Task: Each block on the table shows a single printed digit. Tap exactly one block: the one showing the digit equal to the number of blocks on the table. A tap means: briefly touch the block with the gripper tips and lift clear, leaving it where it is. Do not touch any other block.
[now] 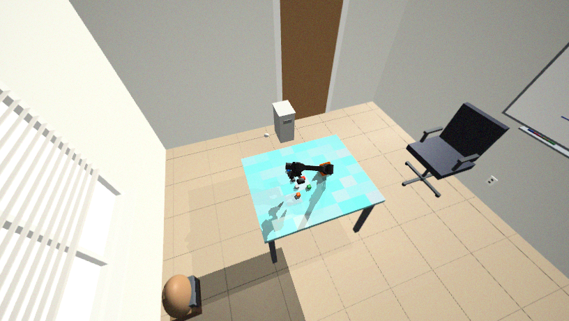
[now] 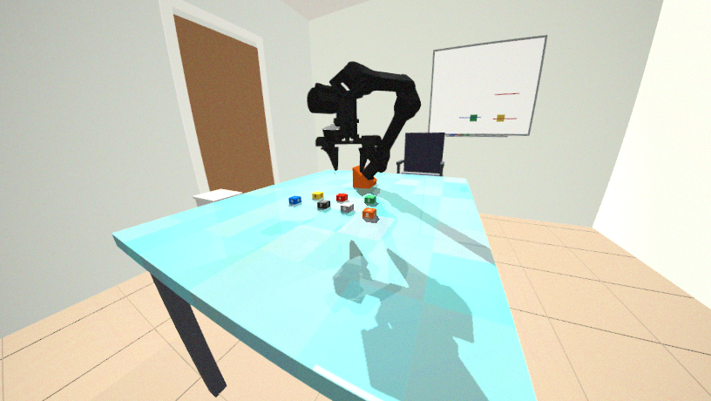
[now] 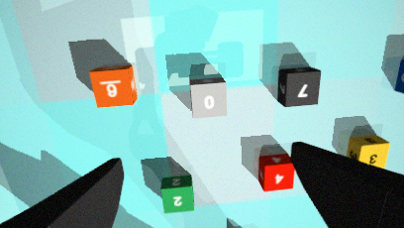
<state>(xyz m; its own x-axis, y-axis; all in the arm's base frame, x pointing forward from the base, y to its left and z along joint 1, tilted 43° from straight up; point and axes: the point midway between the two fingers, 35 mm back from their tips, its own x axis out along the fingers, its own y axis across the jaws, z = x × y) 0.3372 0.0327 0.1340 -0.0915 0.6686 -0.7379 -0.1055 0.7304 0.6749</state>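
Several small digit blocks stand apart. The black block shows 7, upside down in the wrist view. The grey block shows 0, the red block 4, the green block 2, the yellow block 3. The orange block shows a barred 6 or 9. The blue block is cut off in the wrist view, its digit unreadable. My gripper is open and empty, high above the table.
The blocks stand on a cyan patchwork table. The arm's orange base stands behind them. Dark arm shadows fall across the table. A grey cabinet and an office chair stand off the table.
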